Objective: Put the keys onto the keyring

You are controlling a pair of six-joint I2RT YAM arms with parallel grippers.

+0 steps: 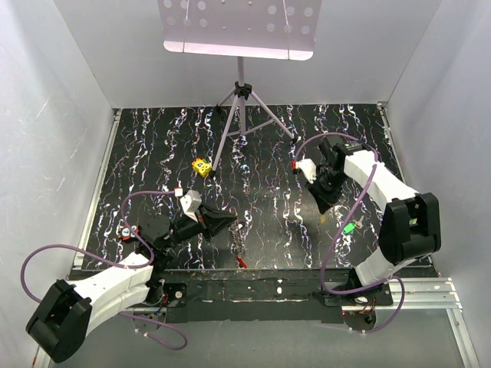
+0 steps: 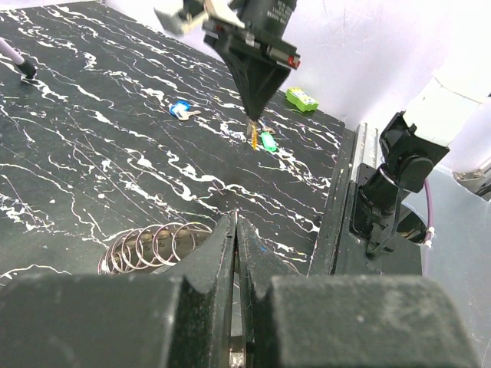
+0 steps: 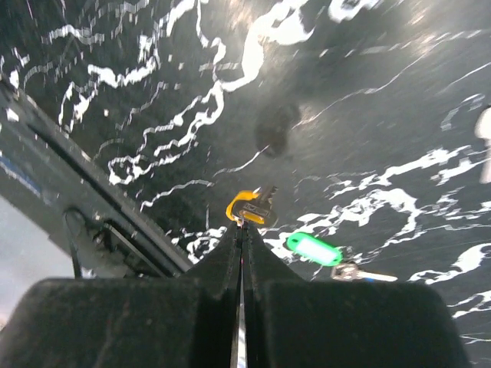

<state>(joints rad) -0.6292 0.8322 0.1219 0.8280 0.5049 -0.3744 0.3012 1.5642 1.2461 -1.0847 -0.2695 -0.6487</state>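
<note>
The right gripper has its jaws clenched on the orange key; the green key lies on the table at its 4 o'clock. The left gripper has its jaws pressed together; the keyring hangs from its fingertips.

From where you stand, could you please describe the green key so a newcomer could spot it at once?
On the black marbled table, look to the right arm's tool, pointing down at the table's right side. The green key lies flat just beside its tip; unlike the orange key pinched in that tool, it rests free on the table.
</note>
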